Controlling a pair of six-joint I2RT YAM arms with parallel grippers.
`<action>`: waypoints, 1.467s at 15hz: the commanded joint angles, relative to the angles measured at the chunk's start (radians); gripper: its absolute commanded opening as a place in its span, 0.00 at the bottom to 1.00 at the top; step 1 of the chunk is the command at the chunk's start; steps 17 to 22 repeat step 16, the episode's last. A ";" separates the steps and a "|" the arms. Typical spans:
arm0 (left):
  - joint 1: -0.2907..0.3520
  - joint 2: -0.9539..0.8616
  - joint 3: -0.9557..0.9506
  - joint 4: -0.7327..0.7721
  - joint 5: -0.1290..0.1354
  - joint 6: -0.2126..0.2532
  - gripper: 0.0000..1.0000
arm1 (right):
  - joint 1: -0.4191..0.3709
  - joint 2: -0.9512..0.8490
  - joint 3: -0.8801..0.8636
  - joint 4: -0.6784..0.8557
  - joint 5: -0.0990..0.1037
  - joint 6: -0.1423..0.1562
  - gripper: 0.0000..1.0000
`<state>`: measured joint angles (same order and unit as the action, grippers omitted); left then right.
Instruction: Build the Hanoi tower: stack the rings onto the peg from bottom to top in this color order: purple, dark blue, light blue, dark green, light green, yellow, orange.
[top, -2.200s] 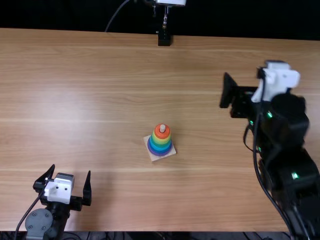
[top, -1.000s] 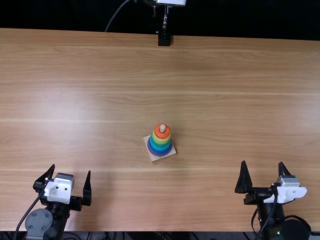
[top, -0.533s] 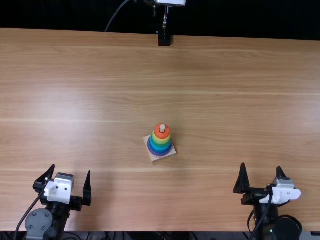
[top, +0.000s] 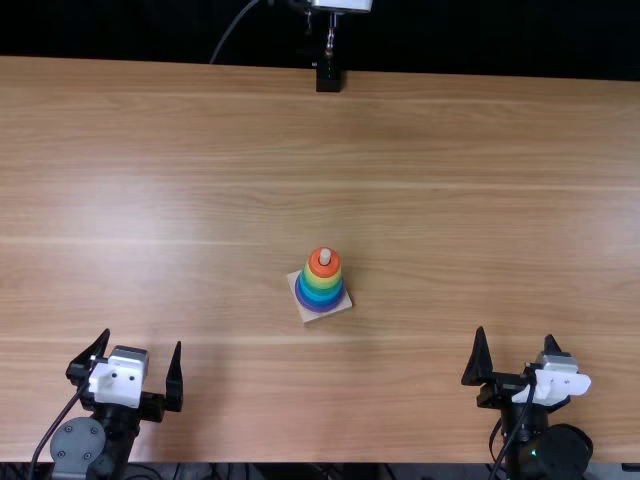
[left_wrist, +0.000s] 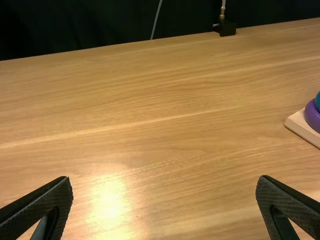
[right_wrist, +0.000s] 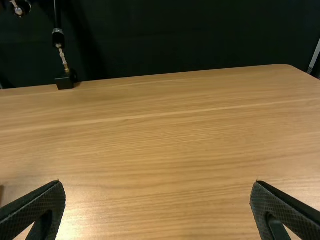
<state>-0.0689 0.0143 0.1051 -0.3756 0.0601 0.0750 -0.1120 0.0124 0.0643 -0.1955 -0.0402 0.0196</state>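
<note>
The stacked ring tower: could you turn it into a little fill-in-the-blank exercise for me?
The topmost ring is ____. The ring just beneath it is ____. The lowest ring, resting on the pale base, is ____.

Missing words: orange; yellow; purple.

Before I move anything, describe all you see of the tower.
The tower stands upright near the table's middle, its rings narrowing from purple through blue, green and yellow to orange. A pale peg tops it. The flat, square base looks like pale wood and sits askew. Left claw and right claw are clear.
</note>
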 joint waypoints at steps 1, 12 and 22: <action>0.011 -0.014 -0.105 -0.079 0.015 0.013 1.00 | 0.002 -0.012 -0.052 -0.065 0.005 -0.005 1.00; 0.011 -0.014 -0.105 -0.079 0.015 0.013 1.00 | -0.003 -0.012 -0.052 -0.122 0.005 0.001 1.00; 0.011 -0.014 -0.105 -0.079 0.015 0.013 1.00 | -0.003 -0.012 -0.052 -0.122 0.005 0.001 1.00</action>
